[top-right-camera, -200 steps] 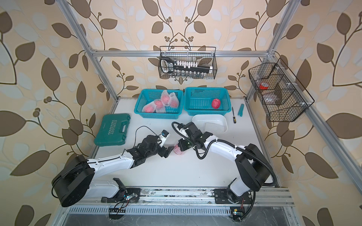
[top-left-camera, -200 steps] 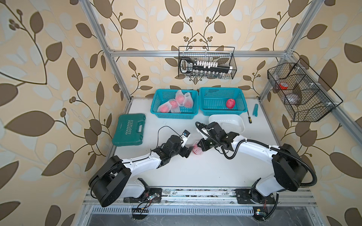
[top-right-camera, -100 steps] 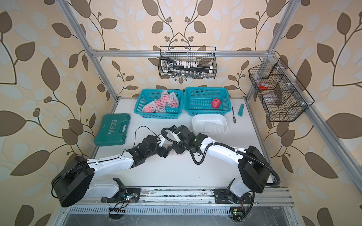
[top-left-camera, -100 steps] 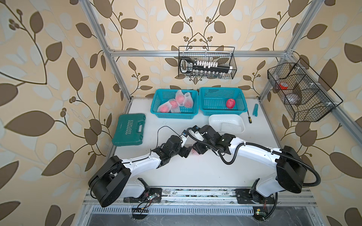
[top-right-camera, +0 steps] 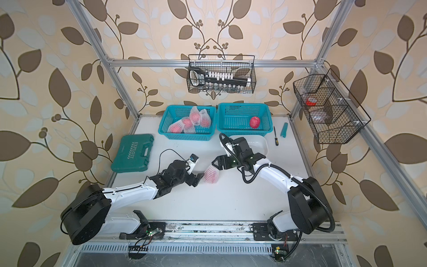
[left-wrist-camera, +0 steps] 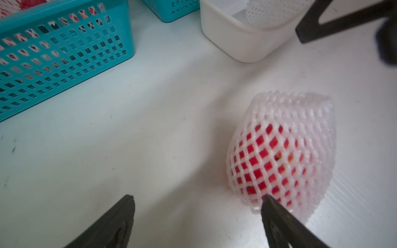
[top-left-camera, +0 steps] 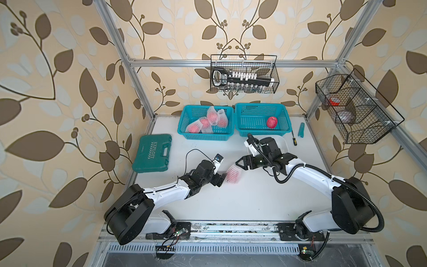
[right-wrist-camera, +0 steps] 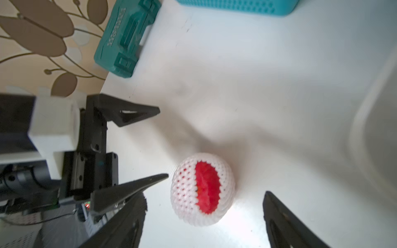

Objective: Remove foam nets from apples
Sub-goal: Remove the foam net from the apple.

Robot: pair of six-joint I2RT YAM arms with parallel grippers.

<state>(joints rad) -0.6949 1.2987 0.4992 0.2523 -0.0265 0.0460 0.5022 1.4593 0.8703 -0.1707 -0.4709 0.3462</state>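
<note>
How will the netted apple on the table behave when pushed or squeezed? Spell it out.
The apple is round and lies on the smooth table, so a push will probably roll it. Its foam net stands loose past the fruit, so it should crumple when squeezed. One end gapes open, so it may slide off.

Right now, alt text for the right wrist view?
A red apple in a white foam net, open end toward the camera, lies on the white table ahead of the open right gripper, ungripped. The left gripper, also open, points toward it; a green tool case lies beyond.
</note>
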